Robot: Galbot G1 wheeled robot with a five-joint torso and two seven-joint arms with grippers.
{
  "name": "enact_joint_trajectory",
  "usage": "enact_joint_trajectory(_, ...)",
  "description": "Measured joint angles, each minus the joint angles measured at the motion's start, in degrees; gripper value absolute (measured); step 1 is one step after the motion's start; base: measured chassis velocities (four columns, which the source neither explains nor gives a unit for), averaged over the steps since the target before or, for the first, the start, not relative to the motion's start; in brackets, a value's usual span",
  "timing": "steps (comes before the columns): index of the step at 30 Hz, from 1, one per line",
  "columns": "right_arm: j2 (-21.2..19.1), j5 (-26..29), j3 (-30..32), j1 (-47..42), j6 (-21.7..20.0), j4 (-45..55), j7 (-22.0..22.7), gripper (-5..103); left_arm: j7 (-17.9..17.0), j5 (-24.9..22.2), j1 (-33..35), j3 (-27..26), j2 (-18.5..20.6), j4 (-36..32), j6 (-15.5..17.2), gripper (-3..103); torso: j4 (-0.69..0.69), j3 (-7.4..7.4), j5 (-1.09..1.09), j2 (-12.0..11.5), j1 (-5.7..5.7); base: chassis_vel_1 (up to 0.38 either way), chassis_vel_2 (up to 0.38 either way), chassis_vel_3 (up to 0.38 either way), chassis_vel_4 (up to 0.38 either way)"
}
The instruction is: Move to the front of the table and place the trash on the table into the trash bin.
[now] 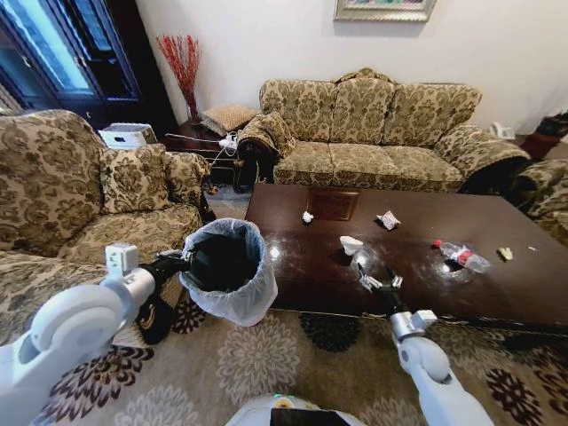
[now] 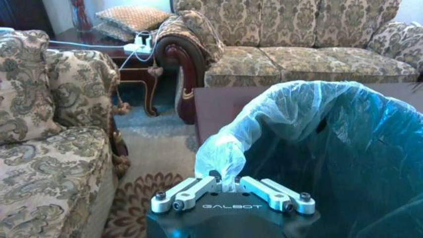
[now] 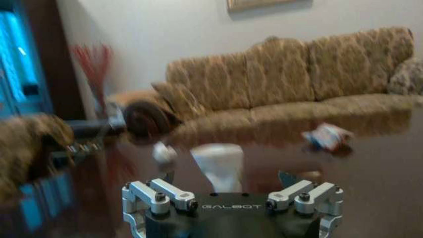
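1. The table [image 1: 417, 275] carries all the trash, scattered well apart.
2. The trash bin [image 1: 226, 257] hangs beside the table's left end; the left gripper [image 2: 225, 191] is pinched closed on its rim and bag.
3. The crushed bottle [image 1: 461, 256] looks light and springy; best gripped across its middle.
4. The paper wad [image 1: 351, 244] looks soft and weightless. The right gripper [image 1: 377, 280] hovers just before it, fingers spread wide, holding nothing.
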Motion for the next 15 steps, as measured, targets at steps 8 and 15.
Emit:
enact_joint_trajectory(8,0.62,-5.49,-1.06,5.66,-2.2,-6.69,2.03,100,0.53,0.48,-0.57,0.8,-0.4,-0.17,-0.34,1,-0.01,0.02,-0.02,-0.01,0.03,-0.038,0.037,0.045,-0.043)
enact_joint_trajectory(15,1.53,-7.72,-3.21,12.89,-3.21,-12.35,1.82,100,0.8,1.27,-0.97,1.09,-0.09,-0.91,-0.47,1,0.0,0.02,0.0,0.0,0.02,-0.007,0.002,0.004,-0.008)
